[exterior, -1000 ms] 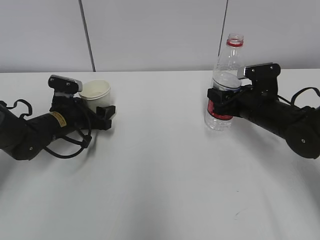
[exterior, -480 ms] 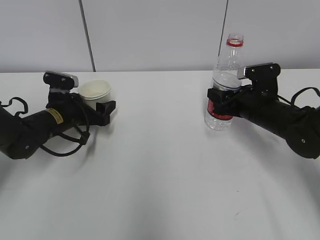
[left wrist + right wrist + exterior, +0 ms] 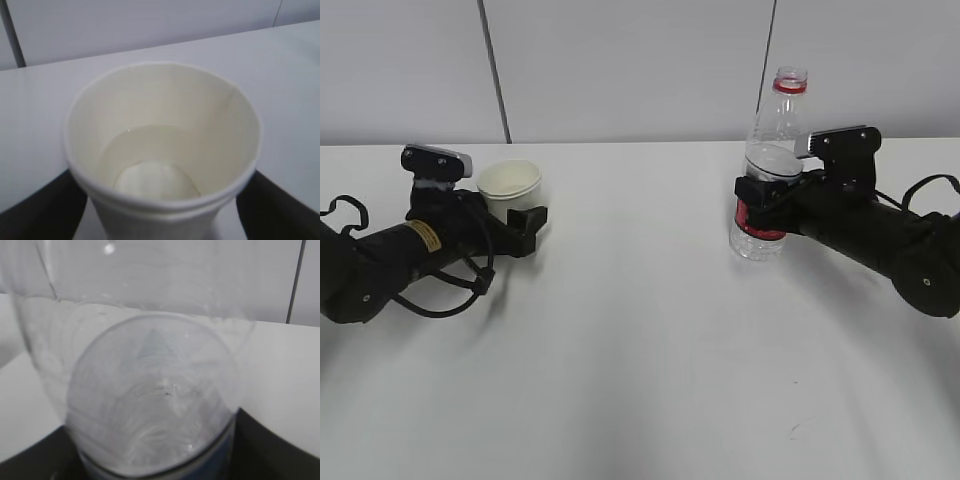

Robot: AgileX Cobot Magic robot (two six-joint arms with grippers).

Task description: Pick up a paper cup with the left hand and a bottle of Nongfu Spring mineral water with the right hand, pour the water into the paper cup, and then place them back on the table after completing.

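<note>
The cream paper cup (image 3: 510,180) stands upright on the white table (image 3: 640,350) at the left. In the left wrist view the cup (image 3: 160,115) holds a little clear water (image 3: 145,145). My left gripper (image 3: 523,212) is open, with its black fingers (image 3: 45,210) on either side of the cup and a small gap to its wall. The clear, uncapped Nongfu Spring bottle (image 3: 770,150) with a red label stands on the table at the right. My right gripper (image 3: 760,195) is shut on its middle. The bottle (image 3: 150,390) fills the right wrist view, with a black finger (image 3: 270,450) against it.
A grey panelled wall runs behind the table's far edge. Loose black cables hang beside both arms, at the far left (image 3: 345,210) and the far right (image 3: 930,185). White tabletop lies between the two arms and in front of them.
My left arm has drawn back a little to the left while the cup has stayed in place. The right arm and the bottle have not moved.
</note>
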